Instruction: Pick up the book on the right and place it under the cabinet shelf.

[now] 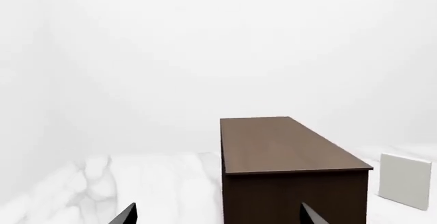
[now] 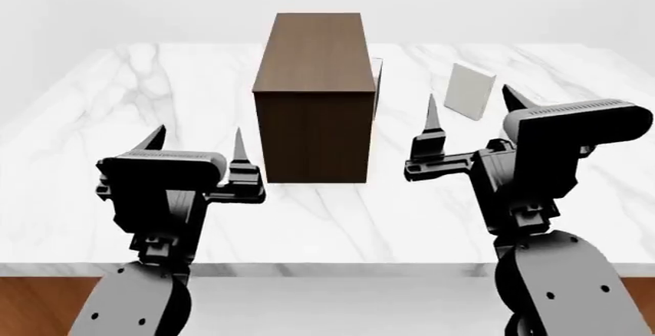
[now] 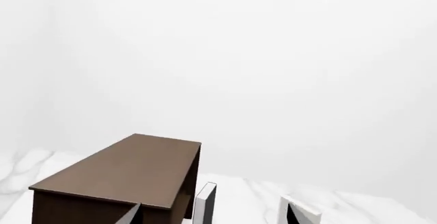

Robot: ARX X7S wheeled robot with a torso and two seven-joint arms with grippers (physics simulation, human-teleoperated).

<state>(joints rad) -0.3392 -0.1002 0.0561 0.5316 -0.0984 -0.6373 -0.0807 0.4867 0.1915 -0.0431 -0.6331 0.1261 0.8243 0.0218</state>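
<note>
The book (image 2: pixel 471 92) is a plain pale slab standing upright on the marble table, to the right of the cabinet shelf (image 2: pixel 312 83), a big dark brown box. In the left wrist view the book (image 1: pixel 406 180) shows beside the cabinet shelf (image 1: pixel 287 147). In the right wrist view the book (image 3: pixel 300 213) peeks out beside one fingertip, with the cabinet shelf (image 3: pixel 123 175) off to the side. My right gripper (image 2: pixel 470 104) hangs open in front of the book, holding nothing. My left gripper (image 2: pixel 198 138) is open and empty, nearer than the cabinet and to its left.
A slimmer book with a dark face (image 2: pixel 376 83) stands close against the cabinet's right side and also shows as the slim book (image 3: pixel 204 203) in the right wrist view. The white marble table (image 2: pixel 103 121) ends at a front edge just before the arms.
</note>
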